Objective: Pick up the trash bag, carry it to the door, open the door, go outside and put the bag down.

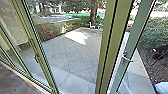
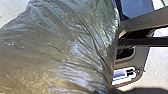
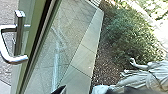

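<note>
Paved yard [image 1: 70, 52] lay beyond the glazed door [image 1: 132, 42], which appeared ajar. Step in hand, as judged: getting through the doorway; next move called for widening the gap, bag kept off the frame. Trash bag [image 2: 62, 45] was by the left wrist: bulging, grey-brown, glossy, creased. Handle [image 3: 18, 37] projected near the right wrist. Whether either gripper was clamped or apart could not be determined.

Blocked, right of centre in head view, by posts [image 1: 116, 37]; next to these, by door frame [image 1: 137, 32]. Open inside loop of handle [image 3: 18, 37], projecting from door frame. Probably closed off by glass [image 3: 58, 47] beyond; too washed out for certainty. Outside, open across paving [image 1: 67, 55], bordered by shrubs [image 3: 132, 35]. In left wrist view, obstructed close up by bag [image 2: 62, 47].
</note>
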Tool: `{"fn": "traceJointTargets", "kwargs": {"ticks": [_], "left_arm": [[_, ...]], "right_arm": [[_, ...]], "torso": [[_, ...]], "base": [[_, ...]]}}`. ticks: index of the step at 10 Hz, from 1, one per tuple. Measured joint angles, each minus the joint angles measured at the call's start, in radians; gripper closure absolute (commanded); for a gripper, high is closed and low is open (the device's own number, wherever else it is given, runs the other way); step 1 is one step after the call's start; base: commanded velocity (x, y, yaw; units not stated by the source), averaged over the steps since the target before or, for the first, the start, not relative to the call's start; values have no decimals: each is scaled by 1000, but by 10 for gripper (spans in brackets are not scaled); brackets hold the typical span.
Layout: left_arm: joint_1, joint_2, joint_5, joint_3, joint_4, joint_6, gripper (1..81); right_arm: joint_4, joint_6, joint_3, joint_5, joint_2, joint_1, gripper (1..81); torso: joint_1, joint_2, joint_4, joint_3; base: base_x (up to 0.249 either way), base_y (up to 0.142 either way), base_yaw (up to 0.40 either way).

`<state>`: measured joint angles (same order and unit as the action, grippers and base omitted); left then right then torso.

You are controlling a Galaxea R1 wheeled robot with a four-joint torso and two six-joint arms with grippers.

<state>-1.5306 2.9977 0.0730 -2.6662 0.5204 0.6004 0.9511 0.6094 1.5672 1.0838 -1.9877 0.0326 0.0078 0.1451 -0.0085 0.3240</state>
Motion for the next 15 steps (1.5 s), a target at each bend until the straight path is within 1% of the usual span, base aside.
{"fn": "traceJointTargets", "kwargs": {"ticks": [1, 3, 5, 6, 9, 10, 11, 13, 15], "left_arm": [[0, 0, 1, 0, 4, 0, 811], [0, 0, 1, 0, 6, 0, 811], [0, 0, 1, 0, 8, -1, 811], [-3, 0, 0, 0, 10, -3, 811], [-14, 0, -1, 0, 15, -3, 811], [-17, 0, -2, 0, 16, -3, 811], [-17, 0, -1, 0, 16, -3, 811], [-22, 1, -3, 0, 17, -4, 811], [-22, 6, -1, 0, 17, -4, 811]], "right_arm": [[22, -9, 17, -16, -2, -6, 10], [66, -62, 45, -39, -7, -18, 10], [115, -78, 74, -68, -9, -25, 10], [139, -89, 91, -75, -17, -33, 10], [163, -93, 134, -96, -13, -77, 10], [169, -94, 140, -96, -12, -83, 10], [171, -94, 159, -116, -3, -103, 10], [175, -94, 204, -145, -6, -143, 10], [157, -93, 244, -167, -2, -180, 10]], "torso": [[0, 0, 0, 0], [0, 0, 0, 0], [0, 0, -2, -4], [0, 0, -12, -14], [0, 0, -61, -69], [0, 0, -75, -82], [-1, 1, -81, -88], [-2, 1, -81, -87], [-2, 1, -81, -87]], "base": [[0, 0, 0], [0, 0, 0], [0, 0, 0], [0, 0, 0], [0, 0, 0], [0, 0, 0], [0, 0, 0], [0, 0, 0], [0, 0, 0]]}}
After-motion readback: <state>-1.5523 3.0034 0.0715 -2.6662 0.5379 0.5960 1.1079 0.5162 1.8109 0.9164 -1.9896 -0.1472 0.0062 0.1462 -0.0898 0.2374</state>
